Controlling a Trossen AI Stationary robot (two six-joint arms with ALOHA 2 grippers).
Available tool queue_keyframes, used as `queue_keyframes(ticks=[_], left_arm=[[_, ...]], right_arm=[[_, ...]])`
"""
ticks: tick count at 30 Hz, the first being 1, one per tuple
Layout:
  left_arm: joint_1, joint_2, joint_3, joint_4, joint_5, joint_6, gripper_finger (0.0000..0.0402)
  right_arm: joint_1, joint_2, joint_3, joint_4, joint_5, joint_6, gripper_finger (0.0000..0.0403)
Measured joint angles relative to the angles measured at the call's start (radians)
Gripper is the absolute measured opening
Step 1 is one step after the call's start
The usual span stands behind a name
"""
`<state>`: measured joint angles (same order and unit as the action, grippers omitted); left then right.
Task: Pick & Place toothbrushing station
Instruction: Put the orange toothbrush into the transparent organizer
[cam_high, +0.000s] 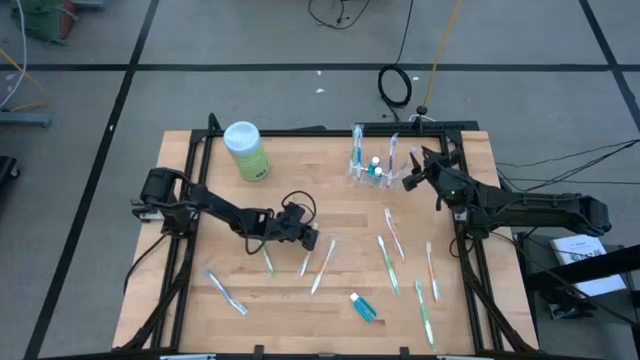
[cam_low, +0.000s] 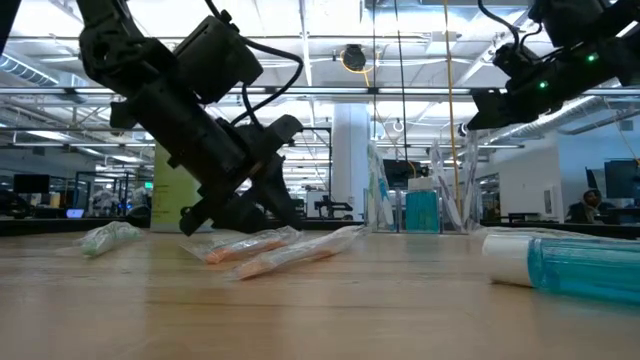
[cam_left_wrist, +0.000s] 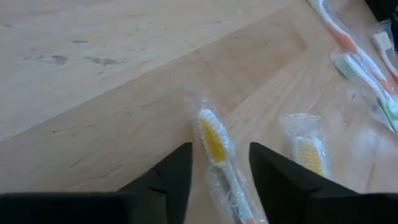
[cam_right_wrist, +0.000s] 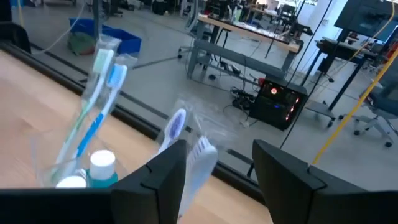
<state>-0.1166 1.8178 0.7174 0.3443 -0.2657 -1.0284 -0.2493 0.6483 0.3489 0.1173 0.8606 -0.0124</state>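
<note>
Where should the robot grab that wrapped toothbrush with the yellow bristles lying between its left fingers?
Probably on the slim handle just behind the head, coming down at a slant from above. The toothbrush lies flat on the table, and the left end effector is open astride it, fingers either side, so closing across the narrow width should work.

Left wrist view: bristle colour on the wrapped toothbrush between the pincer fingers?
Yellow bristles, clearest in left wrist view.

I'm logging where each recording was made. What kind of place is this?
Most likely a robotics lab in an open-plan workspace. A wooden table in a black frame stands on a smooth grey floor, desks with monitors fill the room behind, and cables trail over the floor.
</note>
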Motion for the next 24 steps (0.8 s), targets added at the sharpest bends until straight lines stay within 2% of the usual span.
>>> queue_keyframes(ticks=[3, 7, 10, 13, 20, 24], left_arm=[[0.007, 0.001, 0.0, 0.0, 0.0, -0.002, 0.0116], [0.018, 0.003, -0.002, 0.02, 0.004, 0.001, 0.007], [0.028, 0.005, -0.003, 0.067, 0.011, 0.034, 0.0039], [0.035, 0.004, -0.003, 0.151, 0.01, 0.097, 0.001], [0.063, -0.019, -0.003, 0.411, 0.009, 0.329, 0.0014], [0.099, -0.05, 0.003, 0.626, 0.0, 0.538, 0.0004]], right_arm=[[0.0, 0.0, 0.0, 0.006, -0.009, 0.0, 0.0176], [0.0, 0.0, 0.0, 0.006, -0.082, 0.0, 0.0174], [0.005, 0.0, 0.0, 0.006, -0.135, 0.01, 0.0174], [0.026, -0.013, 0.0, 0.013, -0.141, 0.034, 0.017], [0.099, -0.079, 0.002, -0.02, -0.019, -0.005, 0.0153], [0.124, -0.095, 0.002, -0.039, 0.003, 0.001, 0.0144]])
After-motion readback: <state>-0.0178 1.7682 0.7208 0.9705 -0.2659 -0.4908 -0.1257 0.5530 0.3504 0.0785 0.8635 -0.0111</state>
